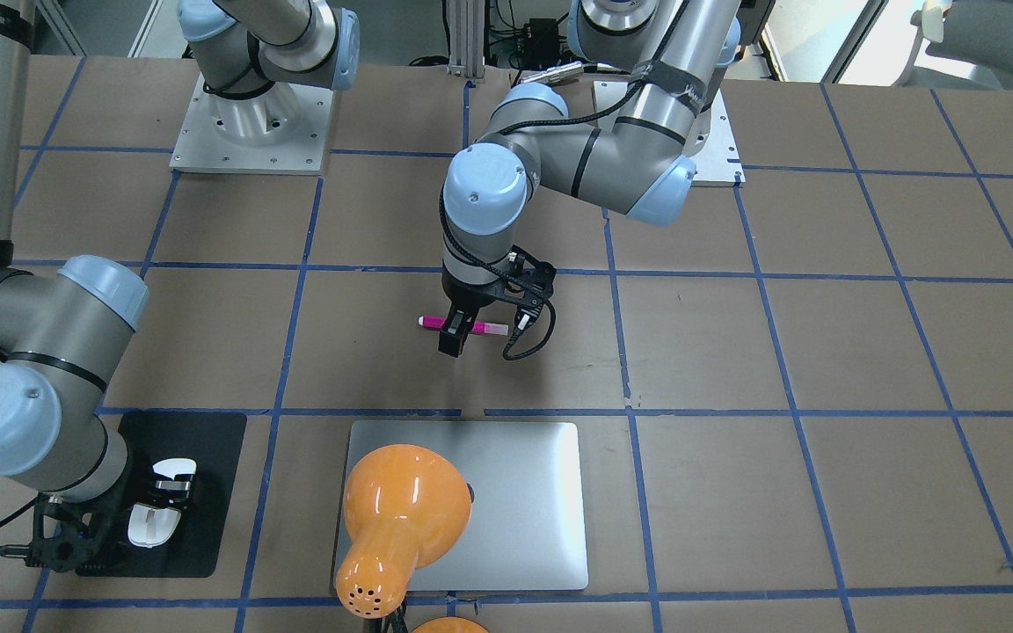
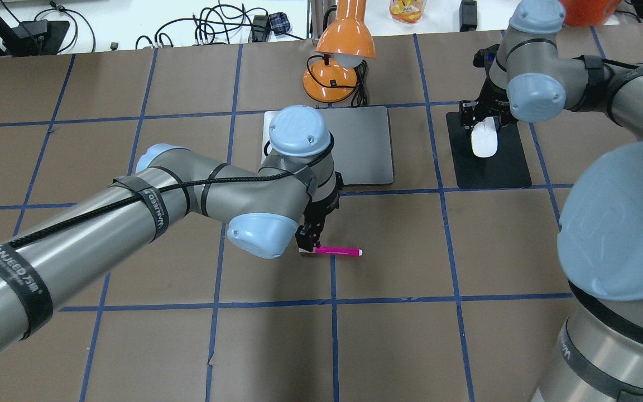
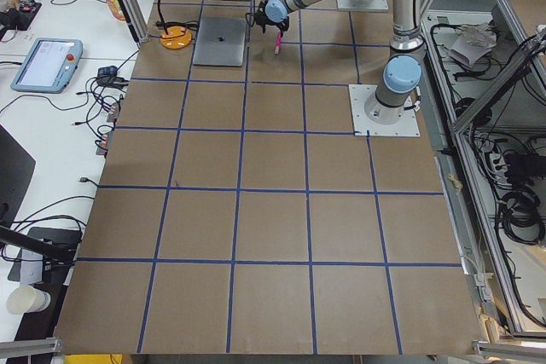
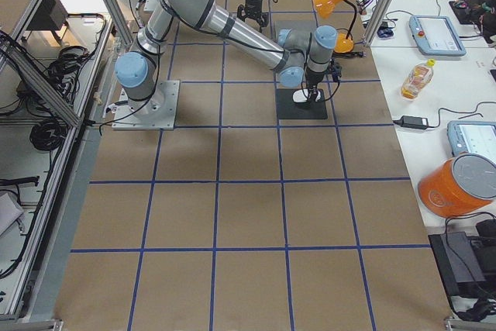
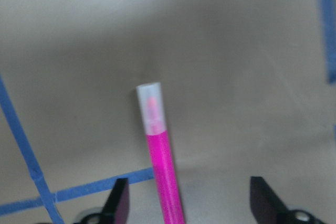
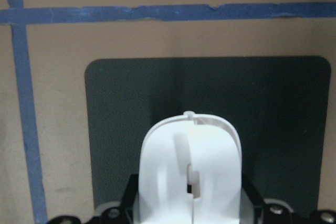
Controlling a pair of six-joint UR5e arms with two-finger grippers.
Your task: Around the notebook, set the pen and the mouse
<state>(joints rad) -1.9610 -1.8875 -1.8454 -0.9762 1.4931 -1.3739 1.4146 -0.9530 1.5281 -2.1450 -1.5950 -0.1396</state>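
Note:
The magenta pen (image 2: 339, 252) lies flat on the brown table, on the robot's side of the silver notebook (image 2: 363, 145). My left gripper (image 2: 309, 243) stands over its end, open, and the left wrist view shows the pen (image 5: 160, 156) between the two spread fingertips (image 5: 118, 203), nearer one of them. The white mouse (image 2: 484, 140) sits over a black mat (image 2: 494, 167) beside the notebook. My right gripper (image 2: 486, 124) is down on it, and in the right wrist view its fingers hug both sides of the mouse (image 6: 189, 156).
An orange desk lamp (image 2: 338, 61) stands behind the notebook, with its shade (image 1: 401, 501) hanging over the notebook's surface (image 1: 524, 527). Blue tape lines grid the brown tabletop. Cables and tablets lie on the side benches beyond the table edge.

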